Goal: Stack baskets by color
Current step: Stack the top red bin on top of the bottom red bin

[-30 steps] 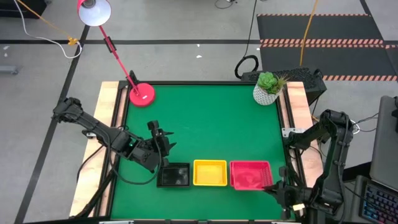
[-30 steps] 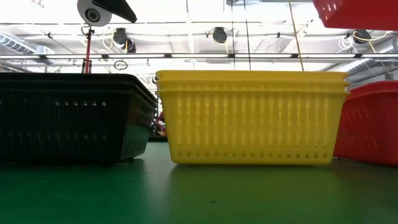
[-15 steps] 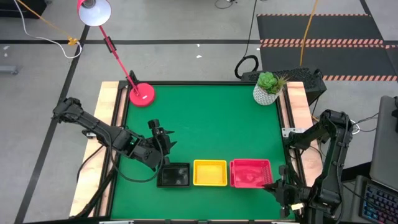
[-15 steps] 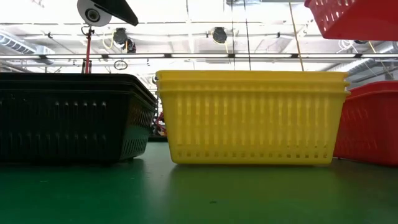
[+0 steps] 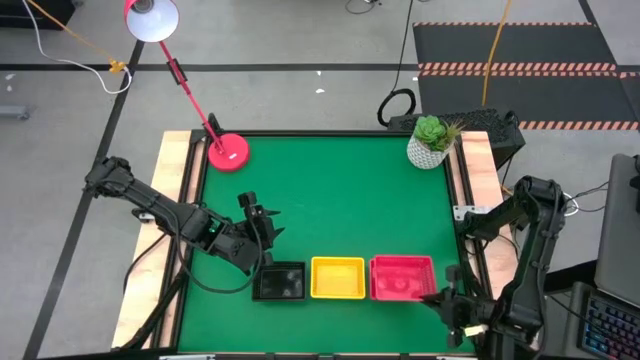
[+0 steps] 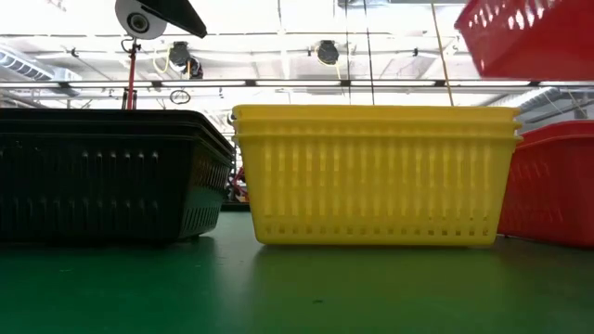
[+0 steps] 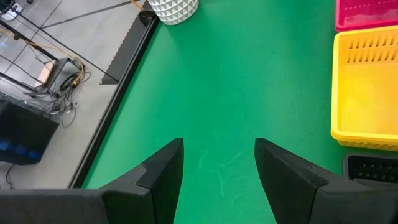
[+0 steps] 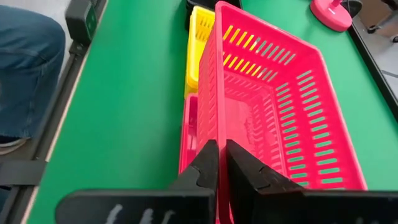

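Now the right gripper (image 8: 219, 163) pinches the rim of a red basket (image 8: 273, 106), holding it above the red stack (image 5: 402, 280).

Its fingers are closed tight on the basket's near wall, and the basket hangs tilted in the air, over the red baskets (image 6: 548, 186) below, not yet nested. Three stacks sit in a row along the table's (image 5: 340, 190) near edge: black (image 5: 279, 282), yellow (image 5: 338, 277) just beside it, then red. The left gripper (image 7: 217, 168) stands half open and empty over bare green mat, just beside the black stack. A pink lamp base (image 5: 228, 151) and a white plant pot (image 5: 429, 148) stand at the far corners, well apart from the baskets.
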`<state>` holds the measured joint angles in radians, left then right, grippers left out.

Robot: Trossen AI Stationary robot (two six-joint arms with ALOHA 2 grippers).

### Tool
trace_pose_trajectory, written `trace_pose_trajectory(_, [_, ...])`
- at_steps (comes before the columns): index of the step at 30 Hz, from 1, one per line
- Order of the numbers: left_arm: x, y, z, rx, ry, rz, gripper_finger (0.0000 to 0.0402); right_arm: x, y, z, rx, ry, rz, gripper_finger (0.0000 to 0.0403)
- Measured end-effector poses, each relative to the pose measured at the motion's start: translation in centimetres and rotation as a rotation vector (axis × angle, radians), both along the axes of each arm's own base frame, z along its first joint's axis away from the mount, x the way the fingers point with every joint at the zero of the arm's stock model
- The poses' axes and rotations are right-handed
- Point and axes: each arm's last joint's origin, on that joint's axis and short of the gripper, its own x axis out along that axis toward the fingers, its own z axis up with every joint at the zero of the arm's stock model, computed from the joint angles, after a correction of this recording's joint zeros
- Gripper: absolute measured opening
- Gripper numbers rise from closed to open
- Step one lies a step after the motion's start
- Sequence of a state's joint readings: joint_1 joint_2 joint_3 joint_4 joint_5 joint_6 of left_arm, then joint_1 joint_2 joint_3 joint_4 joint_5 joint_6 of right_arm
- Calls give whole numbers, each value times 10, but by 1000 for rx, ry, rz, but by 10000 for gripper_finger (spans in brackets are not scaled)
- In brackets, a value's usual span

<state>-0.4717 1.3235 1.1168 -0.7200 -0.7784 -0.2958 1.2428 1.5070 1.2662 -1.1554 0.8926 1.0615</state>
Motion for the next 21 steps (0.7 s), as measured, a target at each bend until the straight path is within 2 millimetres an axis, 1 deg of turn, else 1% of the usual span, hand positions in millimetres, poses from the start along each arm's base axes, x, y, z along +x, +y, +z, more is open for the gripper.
trace_pose_trajectory(5, [0, 0, 0, 3, 2, -3, 200, -1, -3, -22, -10, 4, -2, 6])
trace_pose_trajectory(11, [2, 1, 1, 19, -2, -18, 200, -1, -8, -43, -11, 4, -8, 6])
trace_pose_trajectory(16, [5, 5, 2, 32, -3, -15, 200, 3, -12, -52, -11, 11, -29, 6])
trace_pose_trajectory(21, [7, 9, 2, 17, 7, -14, 200, 7, -12, -57, -1, 8, -21, 6])
